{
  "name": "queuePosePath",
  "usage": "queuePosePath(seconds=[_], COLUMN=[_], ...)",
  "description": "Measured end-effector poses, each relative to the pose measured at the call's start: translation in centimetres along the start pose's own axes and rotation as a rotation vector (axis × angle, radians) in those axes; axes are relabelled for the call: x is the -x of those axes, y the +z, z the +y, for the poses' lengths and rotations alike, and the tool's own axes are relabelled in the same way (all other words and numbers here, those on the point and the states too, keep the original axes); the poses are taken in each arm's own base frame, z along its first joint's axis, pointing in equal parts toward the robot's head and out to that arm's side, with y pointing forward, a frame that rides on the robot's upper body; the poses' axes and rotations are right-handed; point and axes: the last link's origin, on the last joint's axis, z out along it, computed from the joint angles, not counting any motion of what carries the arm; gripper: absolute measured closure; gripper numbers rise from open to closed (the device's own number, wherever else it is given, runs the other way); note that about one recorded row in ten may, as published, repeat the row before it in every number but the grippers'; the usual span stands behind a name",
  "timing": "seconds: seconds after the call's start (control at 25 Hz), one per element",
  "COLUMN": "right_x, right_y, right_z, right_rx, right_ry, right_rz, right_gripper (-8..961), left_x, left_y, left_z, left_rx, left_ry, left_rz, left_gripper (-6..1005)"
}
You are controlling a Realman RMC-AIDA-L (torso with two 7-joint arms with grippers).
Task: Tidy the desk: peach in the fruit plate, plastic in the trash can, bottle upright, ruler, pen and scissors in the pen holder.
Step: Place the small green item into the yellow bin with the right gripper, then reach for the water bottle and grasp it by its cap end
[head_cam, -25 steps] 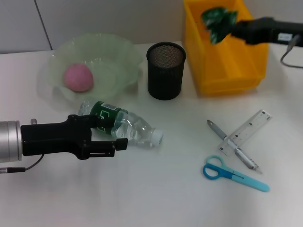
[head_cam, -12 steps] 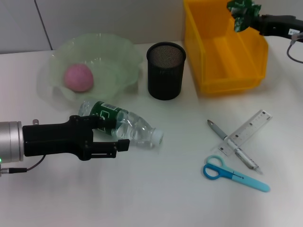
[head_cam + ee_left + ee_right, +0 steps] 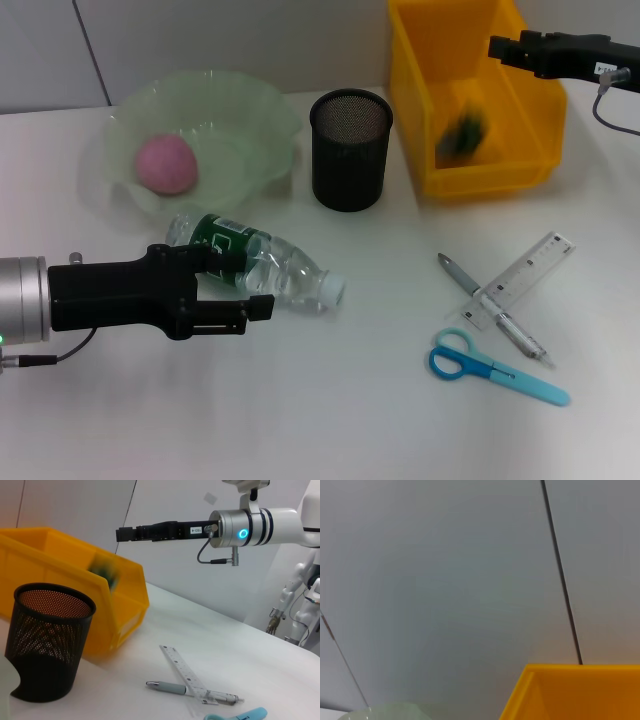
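The right tool (image 3: 497, 47) is empty and narrow above the yellow trash bin (image 3: 438, 165), which has the green plastic (image 3: 462, 135) inside; left tool (image 3: 250, 290), spread above the lying bottle (image 3: 262, 265), should grip mid-body before uprighting.

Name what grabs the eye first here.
The yellow bin at the desk's back right, with a blurred green plastic scrap inside it below the right pincer. Next, the left pincer at the lying bottle, near the front left.
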Motion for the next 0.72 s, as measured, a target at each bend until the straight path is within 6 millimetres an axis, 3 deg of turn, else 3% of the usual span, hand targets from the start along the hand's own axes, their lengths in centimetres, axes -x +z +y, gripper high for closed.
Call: queuePosePath(seconds=[0.04,0.24,0.44,0.72], right_x=[0.05,0.14,0.2,0.37], right_y=[0.02,-0.01,-0.05,-0.23], right_z=[0.02,-0.02,-0.07,-0.18], right_rx=[0.0,-0.001,-0.003,-0.005], right_ry=[0.0,-0.001,0.002,0.019], right_rz=[-0.001,-0.002,-0.007,-0.028], right_gripper=[547,332,229,228], left_x=[0.0,0.0,-0.07,-0.13], left_y=[0.0,0.0,0.0,-0.08], left_z=[0.0,0.0,-0.06,-0.1], left_rx=[0.0,0.0,-0.002,-0.002], left_ry=[0.0,0.001,0.004,0.003], left_rz=[0.0,0.0,-0.001,-0.001], left_gripper=[187,187,188,188])
